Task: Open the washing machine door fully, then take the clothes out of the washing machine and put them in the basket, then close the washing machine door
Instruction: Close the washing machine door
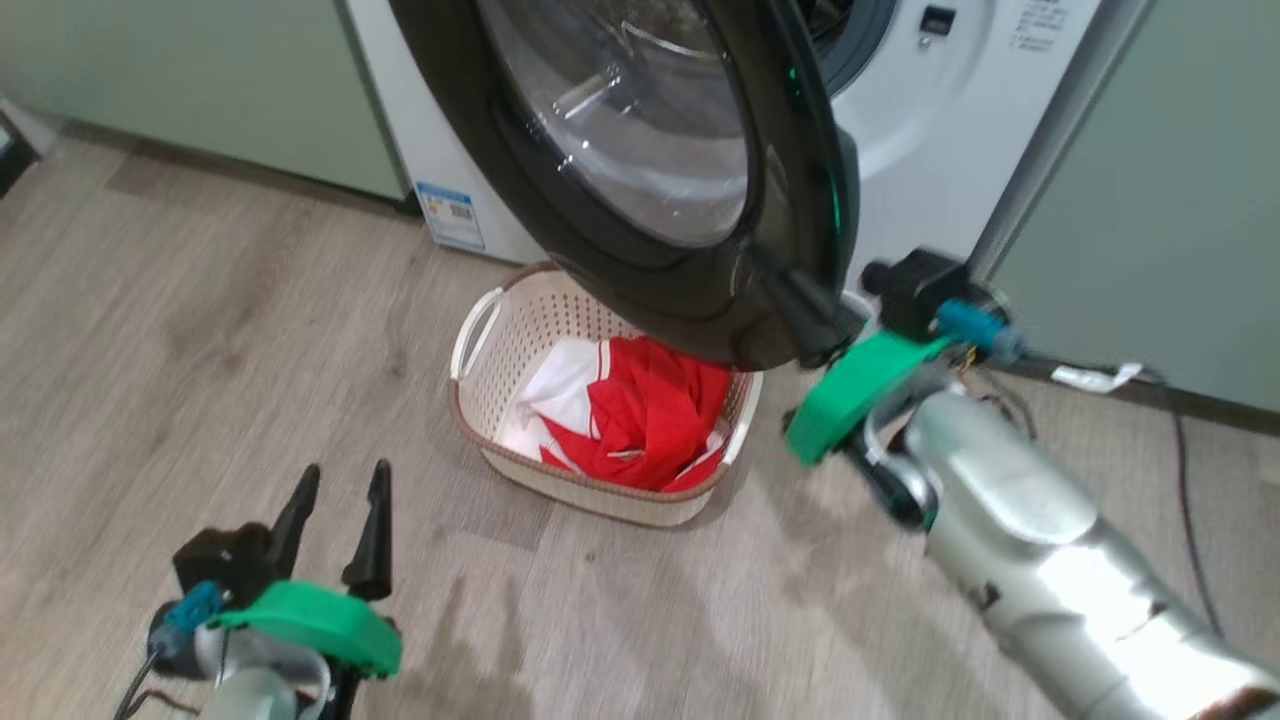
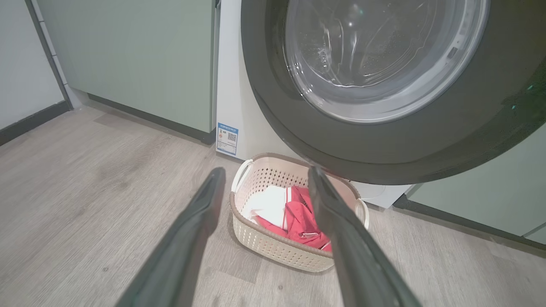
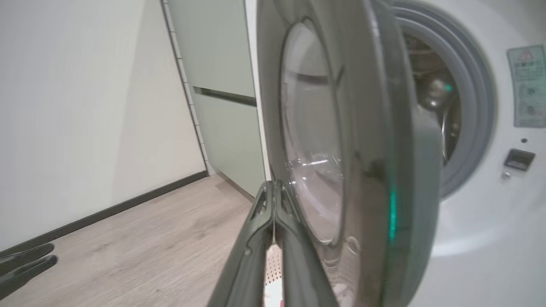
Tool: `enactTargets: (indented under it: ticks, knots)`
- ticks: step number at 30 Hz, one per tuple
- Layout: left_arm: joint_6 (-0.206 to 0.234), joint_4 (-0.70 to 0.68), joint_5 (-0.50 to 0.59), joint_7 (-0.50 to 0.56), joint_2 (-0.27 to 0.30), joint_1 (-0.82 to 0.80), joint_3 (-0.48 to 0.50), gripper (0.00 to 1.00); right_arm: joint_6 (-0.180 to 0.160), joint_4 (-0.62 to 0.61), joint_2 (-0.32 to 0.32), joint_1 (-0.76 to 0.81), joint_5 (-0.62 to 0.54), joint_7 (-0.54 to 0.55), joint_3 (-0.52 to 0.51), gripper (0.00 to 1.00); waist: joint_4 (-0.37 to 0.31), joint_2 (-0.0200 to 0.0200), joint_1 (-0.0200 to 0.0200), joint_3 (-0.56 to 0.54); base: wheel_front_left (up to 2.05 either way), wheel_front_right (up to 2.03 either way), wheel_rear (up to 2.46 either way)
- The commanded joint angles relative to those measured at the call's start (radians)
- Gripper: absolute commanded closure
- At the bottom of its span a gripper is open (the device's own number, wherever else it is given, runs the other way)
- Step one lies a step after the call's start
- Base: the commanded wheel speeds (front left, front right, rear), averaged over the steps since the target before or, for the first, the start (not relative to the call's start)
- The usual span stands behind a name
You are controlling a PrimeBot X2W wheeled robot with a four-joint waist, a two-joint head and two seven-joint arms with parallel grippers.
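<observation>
The washing machine door [image 1: 640, 250], black-rimmed with a clear bulging window, stands partly open in front of the white washing machine [image 1: 930, 130]. My right gripper [image 1: 800, 300] is shut and empty, its tips against the door's lower outer rim; the right wrist view shows the shut right gripper [image 3: 273, 185] beside the door [image 3: 371, 128], with the grey ring and the drum [image 3: 431, 94] behind. Under the door stands the cream basket [image 1: 590, 495], and the red and white clothes [image 1: 650, 410] lie in it. My left gripper [image 1: 345, 480] is open and empty at the lower left, short of the basket [image 2: 273, 247].
Pale green cabinets [image 1: 200, 90] flank the washer on both sides. A dark cable [image 1: 1185, 500] with a white tag [image 1: 1095, 377] hangs from my right gripper at the right. A dark skirting [image 3: 106, 213] runs along the left wall.
</observation>
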Motion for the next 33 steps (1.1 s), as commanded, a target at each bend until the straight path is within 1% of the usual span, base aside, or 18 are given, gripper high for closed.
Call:
enactTargets:
  ticks: [1, 7, 14, 16, 23, 26, 33]
  knots:
    - [0.001, -0.036, 0.011, -0.007, 0.008, -0.06, 0.03, 0.0, -0.001, -0.019, 0.02, -0.039, 0.004, -0.006, -0.01, 1.0, 0.005, 0.0, 0.0, 0.016, 0.0, 0.0, 0.0]
    - [0.001, -0.031, 0.012, -0.007, -0.01, -0.079, 0.007, 0.0, -0.001, 0.067, 0.032, -0.096, 0.0, -0.006, -0.061, 1.0, 0.001, 0.0, 0.0, 0.058, 0.0, 0.0, 0.0]
    - [0.001, -0.039, 0.014, -0.007, -0.033, -0.115, -0.027, 0.0, -0.001, 0.153, 0.029, -0.182, -0.001, -0.006, -0.177, 1.0, -0.004, 0.0, 0.0, 0.117, 0.0, 0.0, 0.0]
    - [0.001, -0.046, 0.013, -0.007, -0.043, -0.132, -0.038, 0.0, -0.001, 0.187, 0.02, -0.236, -0.003, -0.006, -0.199, 1.0, -0.003, 0.0, 0.0, 0.149, 0.0, 0.0, 0.0]
    - [0.001, -0.053, 0.011, -0.007, -0.058, -0.177, -0.062, 0.0, -0.001, 0.302, -0.012, -0.391, 0.001, -0.006, -0.221, 1.0, 0.013, 0.0, 0.0, 0.219, 0.0, 0.0, 0.0]
    - [0.001, -0.054, 0.009, -0.007, -0.064, -0.196, -0.069, 0.0, -0.001, 0.371, -0.033, -0.469, 0.009, -0.006, -0.233, 1.0, 0.024, 0.0, 0.0, 0.245, 0.0, 0.0, 0.0]
    - [0.001, -0.051, 0.008, -0.007, -0.071, -0.211, -0.069, 0.0, -0.001, 0.441, -0.052, -0.549, 0.027, -0.006, -0.251, 1.0, 0.03, 0.0, 0.0, 0.269, 0.0, 0.0, 0.0]
